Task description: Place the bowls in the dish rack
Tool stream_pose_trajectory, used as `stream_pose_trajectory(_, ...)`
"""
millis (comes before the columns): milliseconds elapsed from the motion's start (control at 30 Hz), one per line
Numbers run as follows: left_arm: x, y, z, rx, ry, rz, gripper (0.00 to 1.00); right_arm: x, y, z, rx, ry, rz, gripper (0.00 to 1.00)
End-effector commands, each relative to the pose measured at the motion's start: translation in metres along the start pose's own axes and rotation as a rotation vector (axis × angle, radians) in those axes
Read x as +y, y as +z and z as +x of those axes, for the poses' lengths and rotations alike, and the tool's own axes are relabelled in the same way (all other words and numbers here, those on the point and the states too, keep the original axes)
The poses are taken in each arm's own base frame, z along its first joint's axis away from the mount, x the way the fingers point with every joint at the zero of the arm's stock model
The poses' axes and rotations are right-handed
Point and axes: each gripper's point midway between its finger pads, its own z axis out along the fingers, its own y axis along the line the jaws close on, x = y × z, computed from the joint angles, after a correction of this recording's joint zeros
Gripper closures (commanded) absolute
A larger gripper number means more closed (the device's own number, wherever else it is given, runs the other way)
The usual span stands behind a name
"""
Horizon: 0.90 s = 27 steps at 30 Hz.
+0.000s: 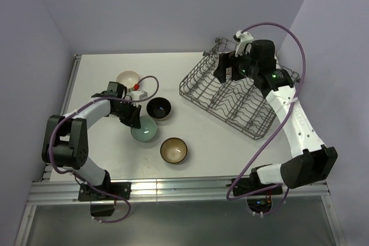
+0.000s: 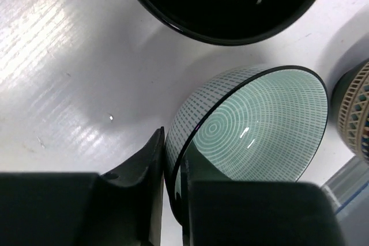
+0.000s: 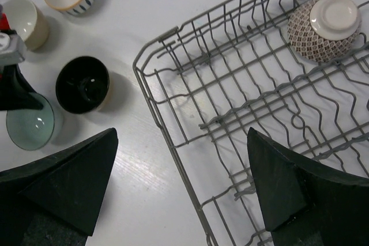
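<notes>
grey wire of the dish rack (image 1: 230, 99) is filling the upper right of the top view, and the red-white lattice bowl (image 3: 324, 27) is lying upside down inside it. the right gripper (image 3: 181, 182) is hovering above the rack, fingers spread wide. left of centre, the left gripper (image 2: 173, 171) is pinching the rim of the pale teal bowl (image 2: 259, 125), with the black bowl (image 1: 159, 108), brown bowl (image 1: 173, 150) and cream bowl (image 1: 128, 79) sitting near it on the table (image 1: 219, 148).

Left tool (image 2: 172, 149) pinching teal bowl (image 2: 259, 125) rim, right tool (image 3: 181, 142) spread wide, arm outstretched.
</notes>
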Motion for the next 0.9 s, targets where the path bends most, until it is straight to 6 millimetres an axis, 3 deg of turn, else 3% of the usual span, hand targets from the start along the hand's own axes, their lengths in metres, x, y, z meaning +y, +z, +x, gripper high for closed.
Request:
stream_pose_trajectory(0,-0.016,-0.022,-0.023,-0.075,0.018,0.020,0.97,0.002,-0.015,-0.043,-0.117,0.045,0.007,0.00)
stream_pose_trajectory(133,-0.029,-0.059,-0.055,-0.150,0.050,0.018,1.00,0.008,-0.022,-0.056,-0.160,0.088,-0.024,0.00)
stream_pose_trajectory(267,-0.055,-0.110,-0.106,-0.318,0.090,0.039,1.00,0.020,-0.029,-0.066,-0.190,0.112,-0.091,0.00)
stream_pose_trajectory(533,-0.100,-0.174,-0.192,-0.651,0.006,0.191,1.00,0.050,-0.039,-0.074,-0.193,0.162,-0.245,0.00)
stream_pose_trajectory(633,-0.113,-0.185,-0.213,-0.735,-0.015,0.273,1.00,0.067,-0.052,-0.075,-0.210,0.193,-0.326,0.00)
stream_pose_trajectory(700,-0.120,-0.184,-0.217,-0.758,-0.059,0.332,1.00,0.079,-0.058,-0.073,-0.200,0.264,-0.392,0.00)
stream_pose_trajectory(733,-0.126,-0.193,-0.227,-0.825,-0.019,0.352,1.00,0.083,-0.059,-0.071,-0.208,0.277,-0.415,0.00)
stream_pose_trajectory(867,-0.142,-0.184,-0.230,-0.876,-0.116,0.465,1.00,0.095,-0.063,-0.065,-0.213,0.406,-0.490,0.00)
